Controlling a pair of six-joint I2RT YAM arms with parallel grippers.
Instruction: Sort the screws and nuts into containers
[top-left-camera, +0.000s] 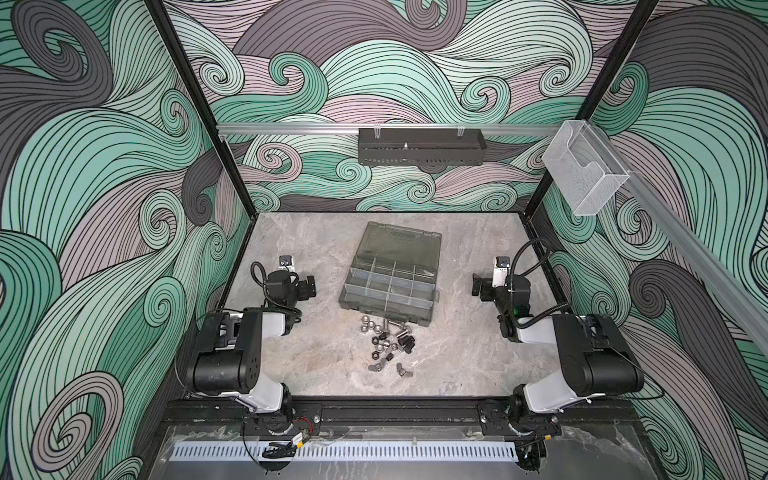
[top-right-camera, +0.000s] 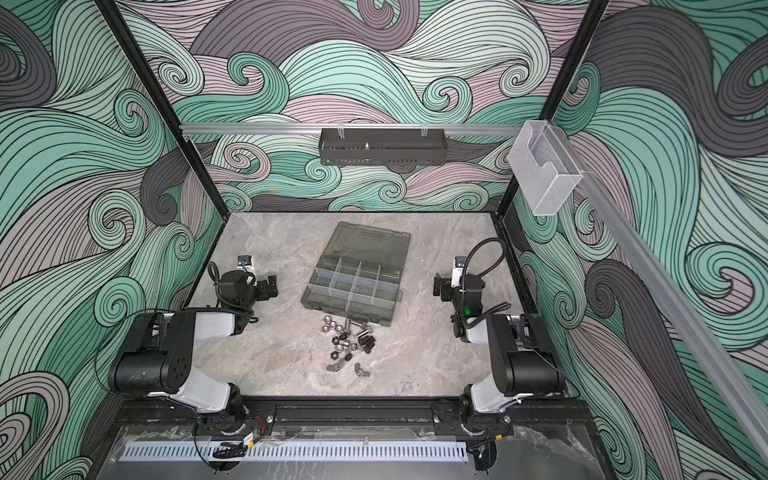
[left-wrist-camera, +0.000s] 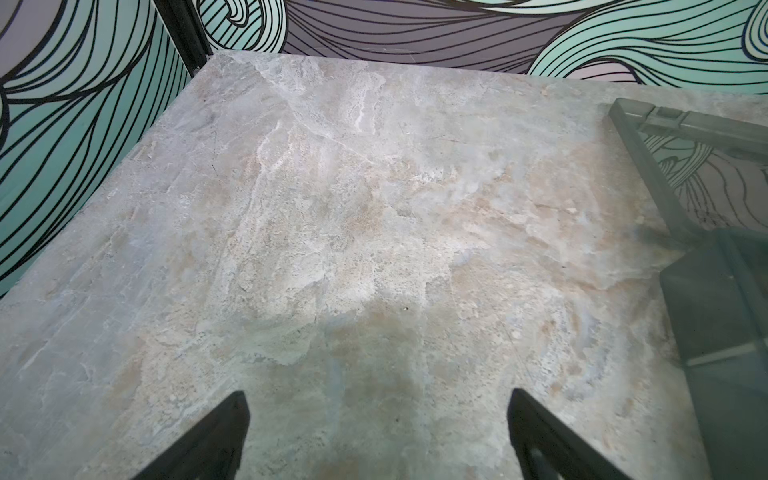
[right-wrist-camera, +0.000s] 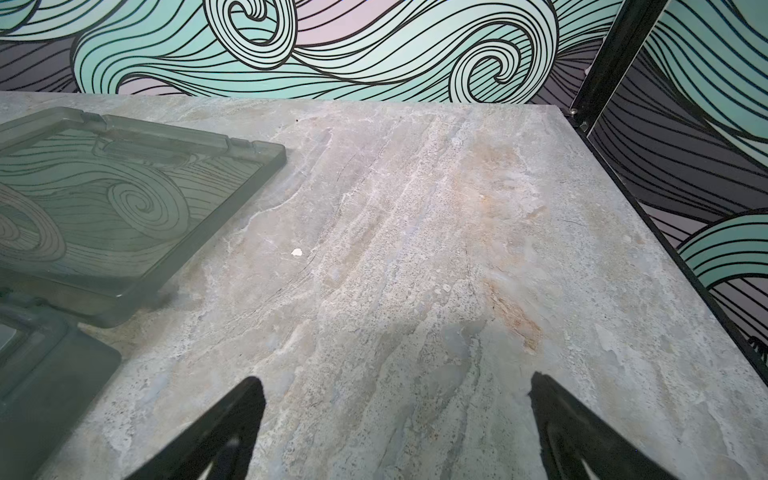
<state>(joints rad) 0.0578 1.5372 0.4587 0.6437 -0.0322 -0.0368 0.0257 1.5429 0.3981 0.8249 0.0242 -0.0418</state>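
Observation:
The containers (top-left-camera: 376, 276) are the empty cells of a smoky grey organiser case (top-right-camera: 357, 278), lying open mid-table with its lid (top-left-camera: 399, 243) flat behind. In front of it, in both top views, lies a loose pile of screws (top-left-camera: 402, 332) and nuts (top-left-camera: 365, 322), silver and black, with winged nuts (top-right-camera: 358, 369) nearest the front. My left gripper (top-left-camera: 308, 286) hovers left of the case, open and empty; the left wrist view shows bare table between its fingertips (left-wrist-camera: 378, 399). My right gripper (top-left-camera: 478, 286) hovers right of the case, open and empty (right-wrist-camera: 395, 380). The pile does not show in either wrist view.
A black perforated tray (top-left-camera: 419, 146) hangs on the back rail. A white wire-mesh box (top-left-camera: 582, 174) is mounted at the right rail. Patterned walls close three sides of the stone-look table (top-left-camera: 457, 365). The case's edge (left-wrist-camera: 715, 291) sits near the left gripper, its lid (right-wrist-camera: 124, 199) near the right.

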